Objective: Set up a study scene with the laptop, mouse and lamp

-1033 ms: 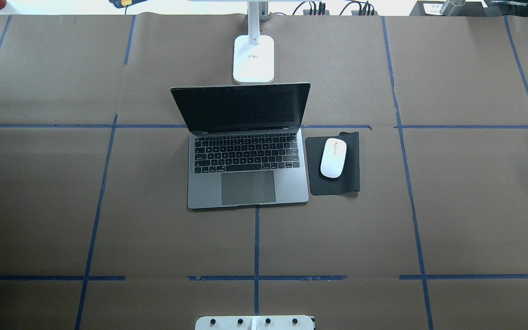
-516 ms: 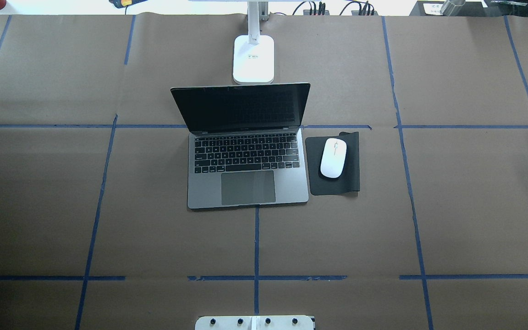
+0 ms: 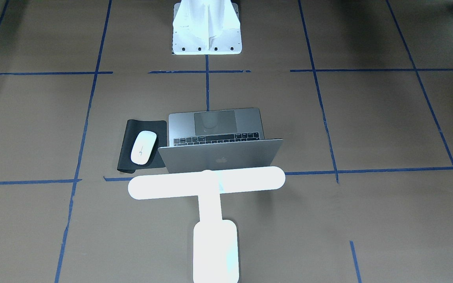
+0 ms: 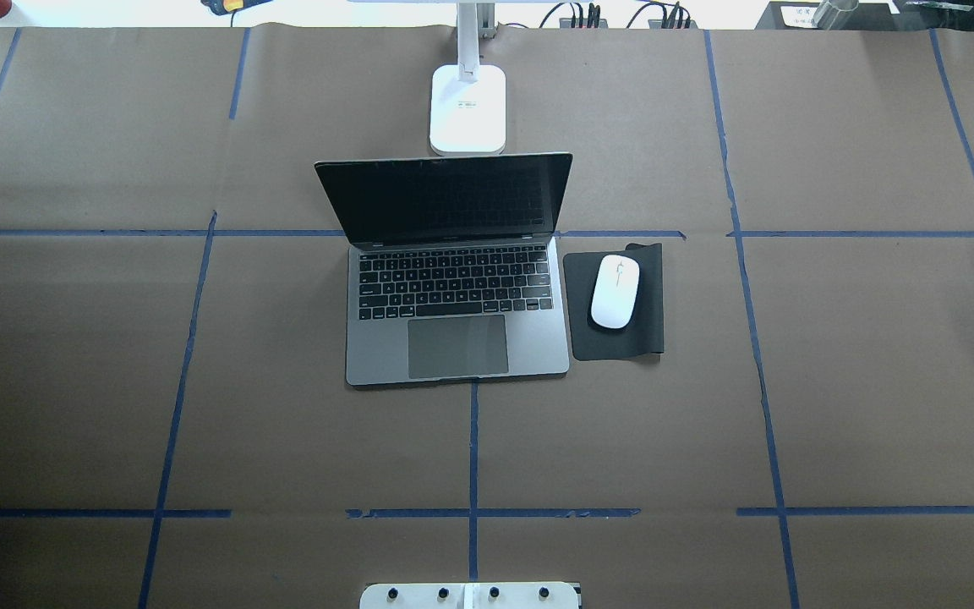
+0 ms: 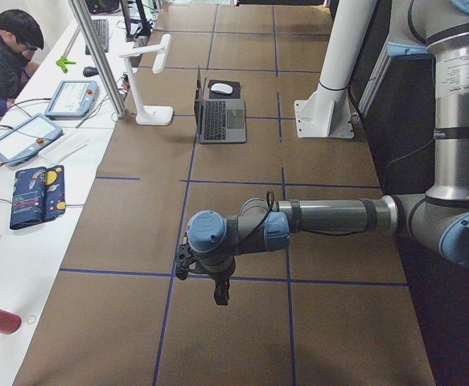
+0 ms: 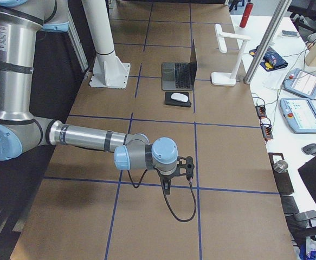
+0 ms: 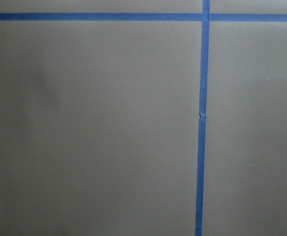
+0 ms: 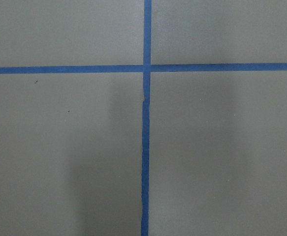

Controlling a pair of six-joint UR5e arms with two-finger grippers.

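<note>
The laptop [image 4: 457,338] stands open at the table's middle, screen dark, apple logo on its lid [image 3: 220,157]. The white mouse [image 4: 615,291] lies on a black pad just right of it, but left of it in the front view [image 3: 144,147]. The glowing T-shaped lamp [image 3: 207,182] stands behind the laptop, its base [image 4: 467,110] on the table. My left gripper [image 5: 220,297] hangs over bare table far from them, seen only in the left side view. My right gripper [image 6: 167,189] does the same at the other end. I cannot tell whether either is open or shut.
The black mouse pad [image 4: 652,296] lies under the mouse. A white flared pedestal [image 3: 207,27] stands at the robot's side. Blue tape lines cross the brown table cover. An operator [image 5: 1,56] sits past the table's far edge among tablets and cables.
</note>
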